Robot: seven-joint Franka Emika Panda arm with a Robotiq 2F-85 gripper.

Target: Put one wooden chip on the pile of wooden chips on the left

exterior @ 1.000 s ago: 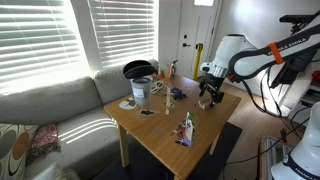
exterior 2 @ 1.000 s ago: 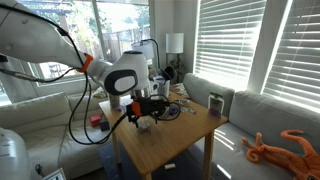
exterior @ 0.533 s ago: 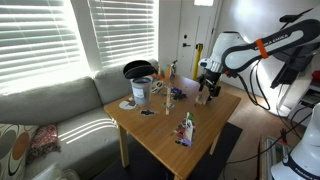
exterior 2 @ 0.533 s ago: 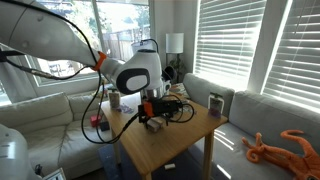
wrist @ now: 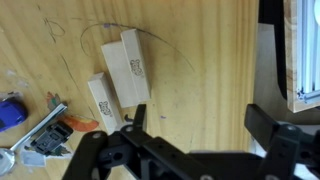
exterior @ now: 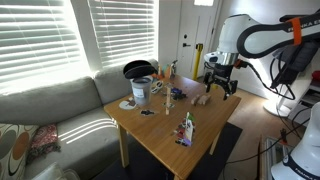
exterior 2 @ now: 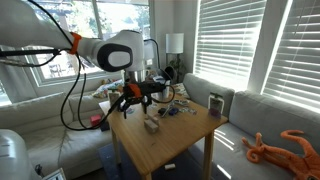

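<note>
Three light-tan wooden chips lie together on the wooden table, two longer ones side by side and a shorter one [wrist: 104, 100] beside them. They also show as a small pale pile in both exterior views [exterior: 199, 99] [exterior 2: 152, 124]. My gripper [wrist: 200, 125] hangs above the table beside the chips, open and empty, with bare tabletop between its fingers. It shows raised well off the table in both exterior views [exterior: 221, 85] [exterior 2: 137, 95].
A white bucket-like cup [exterior: 141, 90] and a black pan [exterior: 137, 69] stand at the table's far end by the sofa. A green-and-white bottle [exterior: 187, 128] stands near the front edge. Small clutter [wrist: 45, 135] lies beside the chips.
My gripper has risen from low over the chips to well above the table and shifted sideways. The chips stay lying on the table.
</note>
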